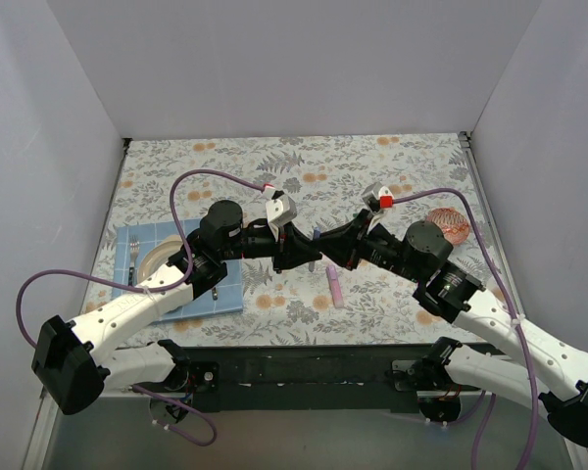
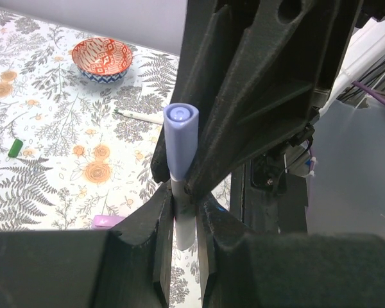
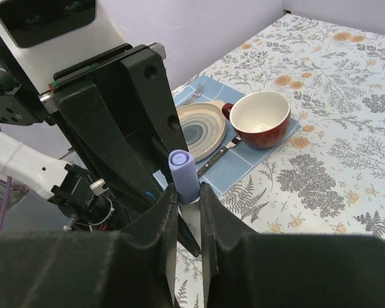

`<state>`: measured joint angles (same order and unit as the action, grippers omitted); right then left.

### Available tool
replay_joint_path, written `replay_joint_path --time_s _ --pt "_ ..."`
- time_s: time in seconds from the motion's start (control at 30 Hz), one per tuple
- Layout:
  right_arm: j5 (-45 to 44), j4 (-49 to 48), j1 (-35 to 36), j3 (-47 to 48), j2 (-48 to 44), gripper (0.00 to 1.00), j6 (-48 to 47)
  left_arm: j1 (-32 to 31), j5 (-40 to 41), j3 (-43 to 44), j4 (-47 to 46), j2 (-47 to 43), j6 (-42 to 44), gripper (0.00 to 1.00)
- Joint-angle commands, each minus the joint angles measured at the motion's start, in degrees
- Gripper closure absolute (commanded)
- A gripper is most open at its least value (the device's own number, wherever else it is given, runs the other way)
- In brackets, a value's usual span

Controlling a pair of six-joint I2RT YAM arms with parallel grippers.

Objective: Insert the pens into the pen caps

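Note:
A slim white pen stands roughly upright above the middle of the table, with a purple pen cap on its top end. My left gripper is shut on the white barrel just below the cap. From the other side, my right gripper has its jaws nearly shut beside the lower part of the same purple cap. The two grippers meet tip to tip. A pink pen lies on the table beneath them. A green cap and another white pen lie further off.
A blue placemat at the left carries a plate, a red mug, a knife and a fork. A patterned red bowl stands at the right. White walls enclose the table.

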<state>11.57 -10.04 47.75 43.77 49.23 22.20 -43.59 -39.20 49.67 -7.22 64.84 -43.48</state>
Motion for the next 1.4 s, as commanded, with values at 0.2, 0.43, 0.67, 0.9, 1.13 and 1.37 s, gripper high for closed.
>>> replay_joint_path --time_s 0.2,0.43,0.67,0.9,1.13,1.37 --pt "-0.1 -3.1 0.1 -3.4 -1.2 0.99 -0.9 -0.1 -0.4 3.0 -1.9 -1.9 -1.4 1.0" --pt "-3.2 -5.8 0.0 -3.7 -2.9 0.99 0.7 -0.1 -1.8 3.3 -1.7 -0.9 -2.0 0.84" --pt "-6.0 -8.2 0.0 -3.0 -4.1 0.99 3.1 -0.1 -2.9 3.0 -1.5 -0.9 -1.8 0.65" --pt "-6.0 -9.4 0.0 -0.6 -4.1 0.99 3.9 -0.1 -3.9 3.1 -0.4 0.3 -1.1 0.57" --pt "-4.4 -9.9 0.0 0.6 -4.1 0.99 4.3 -0.1 -3.8 3.5 0.2 1.1 -0.6 0.57" --pt "-3.6 -10.8 0.0 0.5 -4.8 0.99 5.0 -0.1 -4.0 3.3 0.6 1.3 -0.9 0.62"
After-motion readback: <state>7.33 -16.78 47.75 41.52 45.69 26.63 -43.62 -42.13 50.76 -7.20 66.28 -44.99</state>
